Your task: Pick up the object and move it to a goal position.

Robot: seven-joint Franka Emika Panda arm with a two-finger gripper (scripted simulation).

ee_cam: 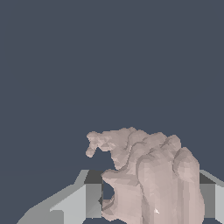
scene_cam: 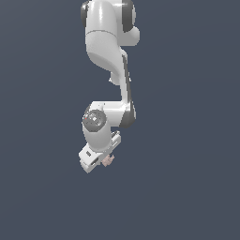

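The object (ee_cam: 148,170) is a pale pinkish-beige, jagged lump that fills the gap between my two grey fingers (ee_cam: 89,199) in the wrist view. It reaches from one finger pad to the other. My gripper (ee_cam: 151,199) is shut on the object. In the exterior view the object (scene_cam: 108,161) is a tiny pink speck poking out beside the white hand, and the gripper (scene_cam: 106,162) points down below the bent white arm (scene_cam: 105,51). Most of the lump is hidden there by the hand.
Only a uniform dark blue-grey surface (scene_cam: 187,140) shows around the arm in both views. No other objects, containers or edges appear.
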